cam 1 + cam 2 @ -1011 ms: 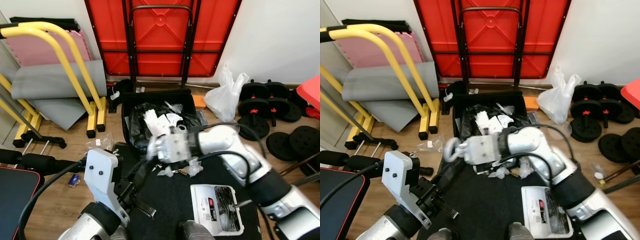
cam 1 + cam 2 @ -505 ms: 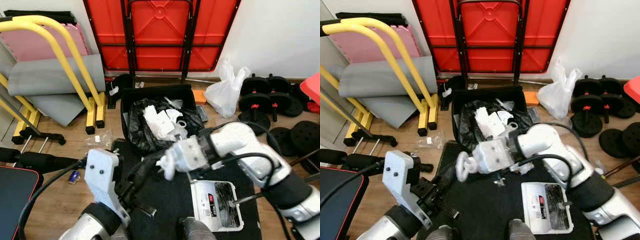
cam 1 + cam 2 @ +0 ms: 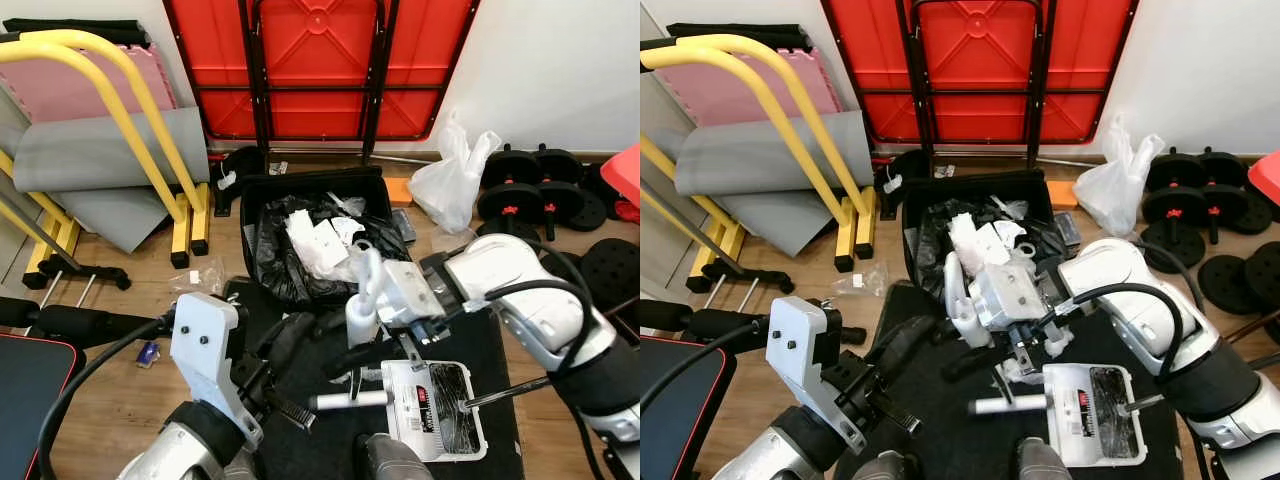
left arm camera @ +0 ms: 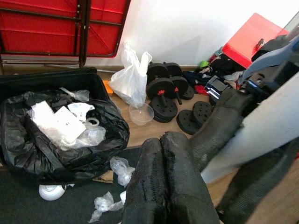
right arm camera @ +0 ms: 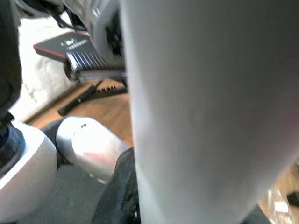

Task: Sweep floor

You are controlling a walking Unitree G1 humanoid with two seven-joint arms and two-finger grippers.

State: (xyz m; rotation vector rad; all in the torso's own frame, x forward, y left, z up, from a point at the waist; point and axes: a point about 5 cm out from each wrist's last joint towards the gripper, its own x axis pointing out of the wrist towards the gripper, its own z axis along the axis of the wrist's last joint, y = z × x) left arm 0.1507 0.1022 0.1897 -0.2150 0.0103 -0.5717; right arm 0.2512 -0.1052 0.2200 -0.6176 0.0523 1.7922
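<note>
A black bin (image 3: 262, 190) lined with a black bag holds white paper and plastic scraps. In front of it a white dustpan (image 3: 408, 415) lies on the black mat (image 3: 330, 440), with a dark brush head inside. The white bar at the pan's left side is the end of the tool in my right gripper. My right gripper (image 3: 370, 355) hovers over the mat between bin and pan, shut on a white handle piece (image 3: 364, 285) that stands up beside its wrist. My left gripper (image 4: 162, 140) is shut and empty, high over the mat just left of the right one. Crumpled plastic scraps (image 4: 120, 165) lie on the mat.
A red folded table (image 3: 320, 60) leans on the back wall. Yellow rails (image 3: 150, 130) and grey mats (image 3: 110, 160) stand at left. A white bag (image 3: 447, 185), dumbbells (image 3: 540, 195) and weight plates (image 3: 605, 275) crowd the right. A clear bowl (image 4: 141, 113) sits near the bin.
My right gripper swung from the left side of the mat back toward the dustpan, turning its white piece upright. The held tool's white end now shows beside the pan. The left arm barely moved.
</note>
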